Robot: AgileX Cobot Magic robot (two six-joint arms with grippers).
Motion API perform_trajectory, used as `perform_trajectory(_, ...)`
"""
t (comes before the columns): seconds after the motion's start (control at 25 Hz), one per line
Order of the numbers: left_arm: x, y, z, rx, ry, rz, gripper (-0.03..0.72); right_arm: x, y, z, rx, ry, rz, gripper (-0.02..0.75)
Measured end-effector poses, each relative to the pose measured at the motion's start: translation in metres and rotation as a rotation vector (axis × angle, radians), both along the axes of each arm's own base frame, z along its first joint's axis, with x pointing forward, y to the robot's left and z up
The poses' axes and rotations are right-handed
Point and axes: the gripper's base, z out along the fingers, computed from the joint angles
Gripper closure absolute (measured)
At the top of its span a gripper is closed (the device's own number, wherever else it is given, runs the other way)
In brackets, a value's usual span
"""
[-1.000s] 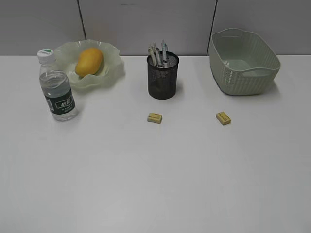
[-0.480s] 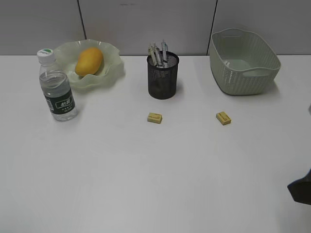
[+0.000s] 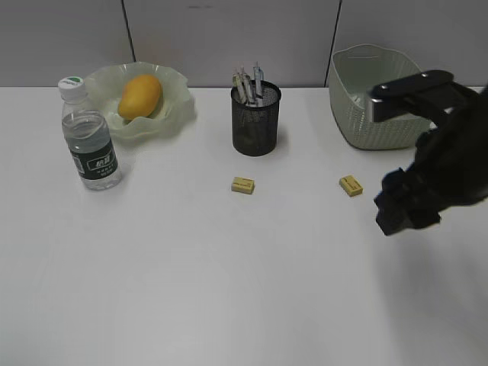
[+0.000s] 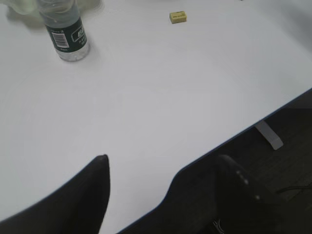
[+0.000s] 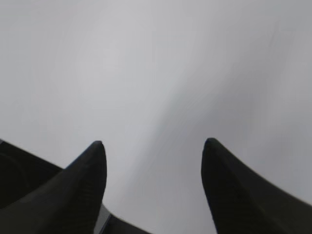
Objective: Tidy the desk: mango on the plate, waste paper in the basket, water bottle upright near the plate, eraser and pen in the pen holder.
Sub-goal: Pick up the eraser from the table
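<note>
Erasers are what remains of this tidying job: two small yellow ones lie on the white tabletop (image 3: 229, 290), one eraser (image 3: 242, 184) just in front of the pen holder (image 3: 255, 122) and the other eraser (image 3: 351, 185) further right, in front of the basket (image 3: 358, 114). What has changed is the right arm: a second ago it was not in the exterior view, half a second ago only a dark corner showed at the right edge, and now it reaches in over the right side of the tabletop, with the right claw (image 3: 404, 210) near the right eraser but apart from it. Its fingers stand apart and hold nothing. I judge that it is going for this eraser. The left claw (image 4: 163, 168) waits near the front edge of the tabletop, also apart and empty. The mango (image 3: 139, 96) lies in the plate (image 3: 179, 114), and the water bottle (image 3: 89, 136) stands upright just beside the plate. The pen holder has several pens (image 3: 250, 82) in it. The basket is partly hidden by the arm, so I cannot tell if the waste paper is inside.
</note>
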Motion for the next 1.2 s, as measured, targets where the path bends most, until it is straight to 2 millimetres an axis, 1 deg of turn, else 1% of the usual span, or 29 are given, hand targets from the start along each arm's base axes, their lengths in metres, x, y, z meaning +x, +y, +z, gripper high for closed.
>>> perform_trajectory(0.28,0.000,0.000,0.000,0.000,0.000,0.000,0.180,0.074,0.030,-0.002,-0.023,0.038,-0.018,0.248)
perform_trajectory(0.4,0.000,0.000,0.000,-0.001,-0.001,0.000,0.180,0.103,0.033,-0.008,-0.023,0.055,-0.046,0.248)
perform_trajectory(0.56,0.000,0.000,0.000,-0.001,-0.001,0.000,0.180,0.133,0.028,-0.018,-0.015,0.064,-0.095,0.248)
perform_trajectory(0.68,0.000,0.000,0.000,-0.001,-0.001,0.000,0.180,0.148,0.014,-0.030,-0.021,0.081,-0.140,0.248)
perform_trajectory(0.84,0.000,0.000,0.000,-0.001,-0.001,0.000,0.180,0.159,-0.005,-0.044,-0.032,0.085,-0.167,0.248)
perform_trajectory(0.96,0.000,0.000,0.000,-0.001,-0.001,0.000,0.180,0.164,-0.005,-0.053,-0.044,0.076,-0.142,0.248)
perform_trajectory(1.2,0.000,0.000,0.000,-0.001,-0.002,0.000,0.180,0.171,-0.001,-0.074,-0.045,0.059,-0.111,0.248)
